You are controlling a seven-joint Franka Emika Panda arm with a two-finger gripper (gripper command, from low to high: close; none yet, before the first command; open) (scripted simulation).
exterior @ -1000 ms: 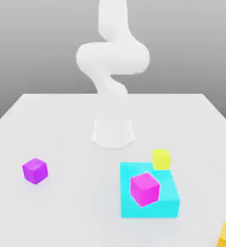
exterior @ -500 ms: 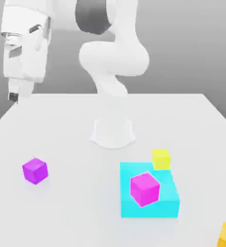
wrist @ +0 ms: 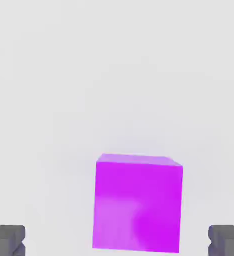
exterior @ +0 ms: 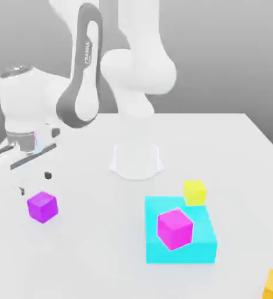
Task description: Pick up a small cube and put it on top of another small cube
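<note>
Your hand is spread above the violet cube; the magenta cube, cyan block and yellow cube sit well apart from it.

You now have the gripper just above the violet cube, where a second ago it was out of the exterior view altogether. Half a second ago your arm's hand had come into that view, but it hung much higher over the violet cube and farther toward the exterior view's left; since then you have brought it down close to the cube. Your forearm, with its dark-edged link, has swung into sight above the violet cube, toward the exterior view's right of it.
</note>
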